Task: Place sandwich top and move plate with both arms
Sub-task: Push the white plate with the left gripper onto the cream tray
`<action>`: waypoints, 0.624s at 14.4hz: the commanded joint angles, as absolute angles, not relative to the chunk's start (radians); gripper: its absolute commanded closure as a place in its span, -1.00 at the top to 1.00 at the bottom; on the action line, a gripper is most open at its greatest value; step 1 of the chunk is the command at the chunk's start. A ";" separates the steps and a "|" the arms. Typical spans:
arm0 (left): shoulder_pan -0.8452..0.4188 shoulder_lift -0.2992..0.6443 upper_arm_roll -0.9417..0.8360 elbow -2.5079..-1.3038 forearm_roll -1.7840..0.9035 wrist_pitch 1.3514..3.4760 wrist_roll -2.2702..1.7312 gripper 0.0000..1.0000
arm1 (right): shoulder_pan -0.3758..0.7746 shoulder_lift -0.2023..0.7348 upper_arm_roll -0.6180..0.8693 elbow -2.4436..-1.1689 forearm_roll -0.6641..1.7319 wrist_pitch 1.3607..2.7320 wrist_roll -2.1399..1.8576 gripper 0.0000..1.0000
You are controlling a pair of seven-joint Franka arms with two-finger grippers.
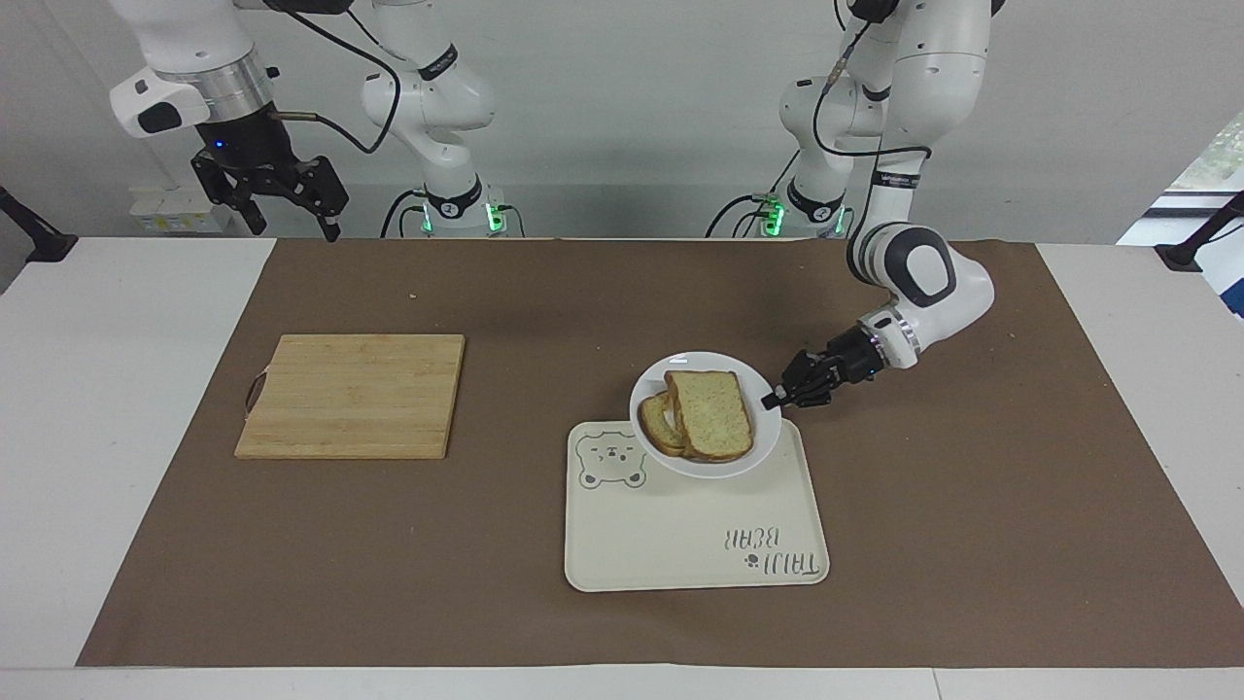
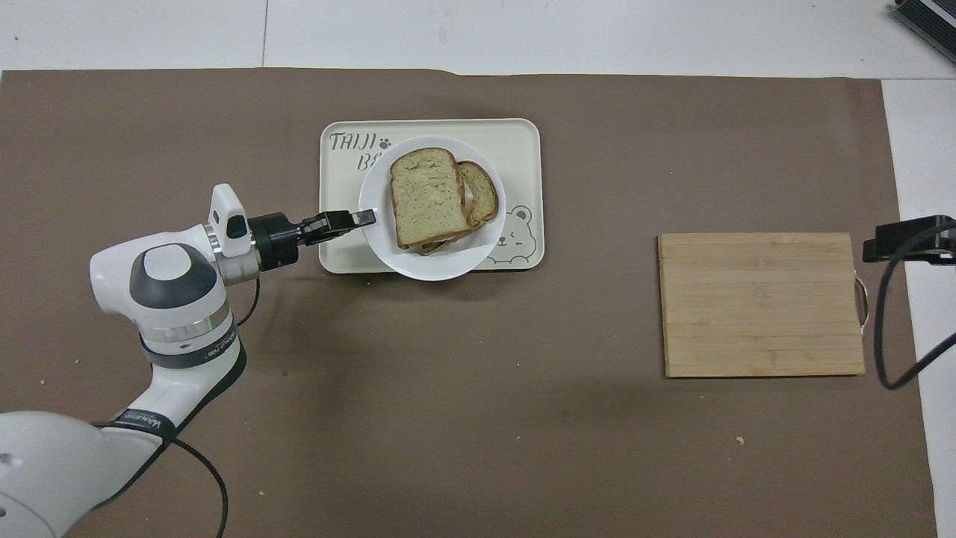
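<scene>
Left jaws: your left gripper (image 1: 775, 398) is clamped on the plate (image 1: 707, 464) rim, holding it over the tray (image 1: 695, 544).
Bread: top slice (image 1: 710, 414) lies on the stack on that plate.
Right jaws: your right gripper (image 1: 292, 222) waits with jaws apart above the counter (image 1: 544, 311) edge, up from the cutting board (image 1: 352, 395).
</scene>
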State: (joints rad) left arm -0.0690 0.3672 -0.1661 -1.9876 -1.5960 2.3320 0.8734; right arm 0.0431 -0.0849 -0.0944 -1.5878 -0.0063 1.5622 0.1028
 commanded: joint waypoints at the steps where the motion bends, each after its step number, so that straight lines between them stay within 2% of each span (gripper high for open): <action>1: -0.048 0.465 -0.219 -1.829 -1.609 2.404 0.807 -1.00 | 0.058 -0.098 -0.118 -1.601 -0.014 1.566 0.075 1.00; 3: -0.048 0.504 -0.225 -1.778 -1.602 2.437 0.795 -1.00 | 0.060 -0.098 -0.120 -1.601 -0.008 1.566 0.083 1.00; 6: -0.049 0.508 -0.222 -1.775 -1.517 2.439 0.793 -1.00 | 0.049 -0.098 -0.120 -1.598 -0.006 1.555 0.078 1.00; 9: -0.049 0.491 -0.222 -1.833 -1.517 2.436 0.793 -1.00 | 0.054 -0.098 -0.112 -1.598 -0.005 1.555 0.077 1.00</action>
